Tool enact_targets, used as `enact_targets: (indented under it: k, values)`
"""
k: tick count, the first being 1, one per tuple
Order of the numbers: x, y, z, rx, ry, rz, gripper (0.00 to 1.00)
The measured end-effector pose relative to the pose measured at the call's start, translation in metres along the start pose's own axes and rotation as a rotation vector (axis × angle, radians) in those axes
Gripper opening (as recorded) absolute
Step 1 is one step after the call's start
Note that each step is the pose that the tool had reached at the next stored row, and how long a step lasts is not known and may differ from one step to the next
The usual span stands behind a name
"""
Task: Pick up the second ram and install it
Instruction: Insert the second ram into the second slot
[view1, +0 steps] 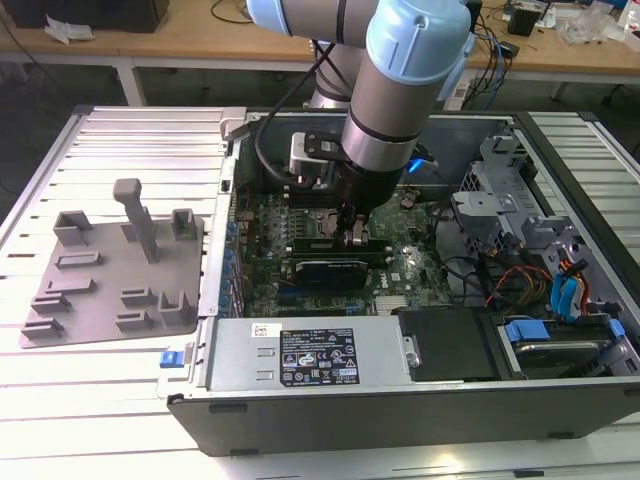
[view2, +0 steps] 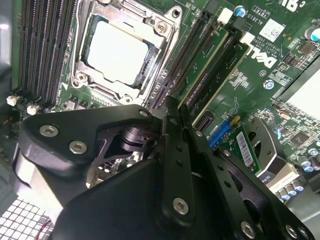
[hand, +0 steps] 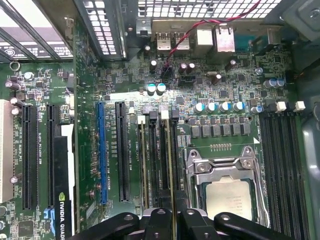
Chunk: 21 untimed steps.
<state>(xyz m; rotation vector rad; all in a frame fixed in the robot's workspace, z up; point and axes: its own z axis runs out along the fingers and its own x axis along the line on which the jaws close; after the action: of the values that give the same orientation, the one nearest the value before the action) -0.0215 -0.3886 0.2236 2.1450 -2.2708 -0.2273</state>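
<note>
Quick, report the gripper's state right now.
Gripper: shut on the RAM stick, which stands on edge in a motherboard slot beside the processor.

Counter (view1: 130, 150): white, ribbed top of long parallel slats running across the exterior view, dark frame along its edges.

Lying directly on it:
- Grey slotted fixture plate (view1: 100, 290), flat on the slats toward the exterior view's left. Raised blocks and small slots across its face; one tall upright post (view1: 135, 215) stands near its middle.
- Open computer case (view1: 400, 400), lying on its side with the interior facing up, taking the centre and the exterior view's right. Its near wall is black. It sits just beside the fixture plate, apart from it by a narrow strip of slats.
- Small blue clip (view1: 173, 357) at the case's near corner, by the plate's edge.
</note>
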Motion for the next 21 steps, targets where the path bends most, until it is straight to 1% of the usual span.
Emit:
enact_targets:
  k: [7, 10, 14, 15, 16, 19, 20, 21]
  values:
    - [0.0002, 0.0, 0.0005, -0.0004, 0.0009, -0.001, 0.11]
    - [0.0006, -0.0005, 0.0051, -0.0004, 0.0002, -0.001, 0.11]
    - [0.0005, -0.0006, 0.0054, 0.0, -0.0006, -0.001, 0.11]
    - [0.0004, -0.0007, 0.0057, 0.0001, -0.0011, -0.001, 0.13]
    - [0.0005, -0.0006, 0.0051, -0.0002, -0.0002, -0.001, 0.19]
    - [-0.0012, 0.0011, -0.0098, 0.0004, 0.0, -0.001, 0.19]
    - [-0.0034, 0.0026, -0.0214, 0.0005, 0.0015, -0.001, 0.19]
    - [-0.0052, 0.0033, -0.0276, 0.0007, 0.0027, -0.001, 0.18]
